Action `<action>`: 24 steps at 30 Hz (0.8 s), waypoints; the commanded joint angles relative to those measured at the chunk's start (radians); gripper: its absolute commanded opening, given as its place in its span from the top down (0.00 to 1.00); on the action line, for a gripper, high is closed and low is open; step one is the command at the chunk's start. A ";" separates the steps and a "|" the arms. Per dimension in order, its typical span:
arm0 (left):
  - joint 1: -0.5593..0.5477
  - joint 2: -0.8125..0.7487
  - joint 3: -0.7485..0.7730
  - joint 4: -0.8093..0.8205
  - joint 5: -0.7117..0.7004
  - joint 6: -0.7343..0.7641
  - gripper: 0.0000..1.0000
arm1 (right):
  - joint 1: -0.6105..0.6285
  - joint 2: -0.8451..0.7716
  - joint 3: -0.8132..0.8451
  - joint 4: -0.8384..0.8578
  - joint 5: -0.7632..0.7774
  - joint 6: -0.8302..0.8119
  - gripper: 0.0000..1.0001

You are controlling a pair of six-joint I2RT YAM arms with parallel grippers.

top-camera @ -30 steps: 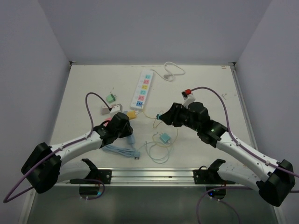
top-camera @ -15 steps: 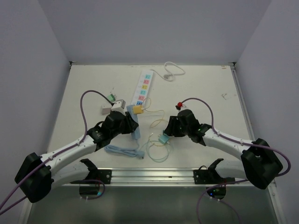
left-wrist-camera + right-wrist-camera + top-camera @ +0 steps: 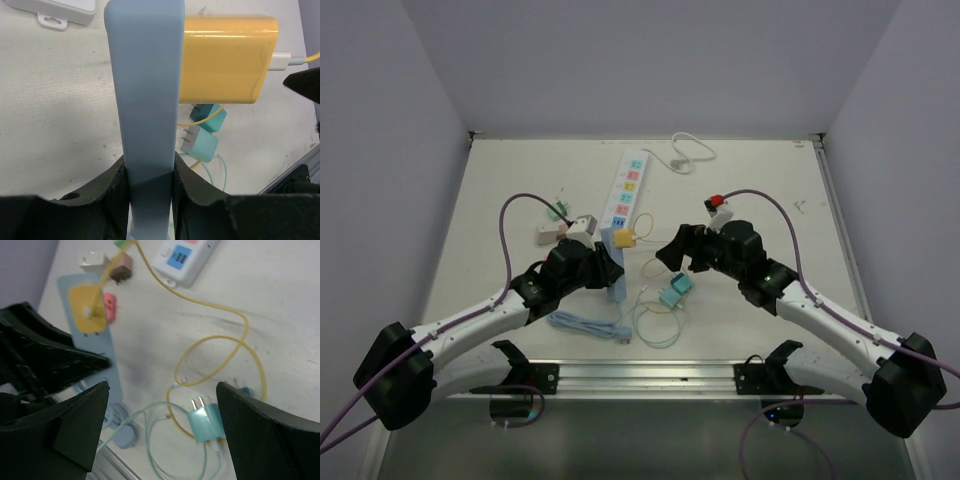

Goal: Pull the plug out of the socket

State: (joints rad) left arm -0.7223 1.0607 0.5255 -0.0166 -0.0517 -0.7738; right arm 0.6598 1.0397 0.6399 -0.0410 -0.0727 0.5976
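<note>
My left gripper (image 3: 148, 185) is shut on a light blue socket strip (image 3: 145, 100), which it holds on edge above the table. A yellow plug (image 3: 227, 57) sits in the strip's face, its yellow cable (image 3: 215, 345) looping over the table. The top view shows the strip (image 3: 616, 272) and the yellow plug (image 3: 626, 240) just right of the left gripper (image 3: 603, 266). My right gripper (image 3: 672, 256) hangs open, right of the yellow plug and apart from it, with nothing between its fingers (image 3: 75, 425). A pink plug (image 3: 109, 307) lies on the table left of the strip.
Two loose teal plugs (image 3: 675, 290) lie on the table below the right gripper, one showing its prongs (image 3: 205, 422). A white power strip (image 3: 628, 190) lies at the back centre. Small adapters (image 3: 560, 225) sit at the left, and a coiled blue cord (image 3: 585, 322) lies near the front.
The right gripper went down to the table with a teal plug, opened and let go of it, then lifted away. The left gripper stays shut on the blue strip, now slightly shifted.
</note>
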 commanded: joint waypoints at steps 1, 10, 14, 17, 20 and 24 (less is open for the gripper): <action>-0.017 -0.002 0.030 0.110 0.021 0.013 1.00 | 0.001 0.008 0.066 0.157 -0.114 0.014 0.07; -0.054 -0.002 0.064 0.106 0.016 0.010 1.00 | 0.026 0.207 0.190 0.297 -0.174 0.051 0.08; -0.062 0.002 0.065 0.109 0.016 0.008 1.00 | 0.043 0.264 0.214 0.326 -0.193 0.062 0.10; -0.066 0.005 0.065 0.112 0.012 0.007 1.00 | 0.052 0.302 0.228 0.334 -0.202 0.068 0.12; -0.071 0.008 0.068 0.113 0.007 0.008 1.00 | 0.069 0.327 0.234 0.336 -0.211 0.070 0.19; -0.072 0.010 0.074 0.112 0.001 0.013 1.00 | 0.081 0.345 0.234 0.339 -0.207 0.070 0.31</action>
State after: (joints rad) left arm -0.7879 1.0786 0.5369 -0.0090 -0.0452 -0.7731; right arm 0.7296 1.3746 0.8318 0.2481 -0.2577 0.6624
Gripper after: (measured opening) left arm 0.359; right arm 0.711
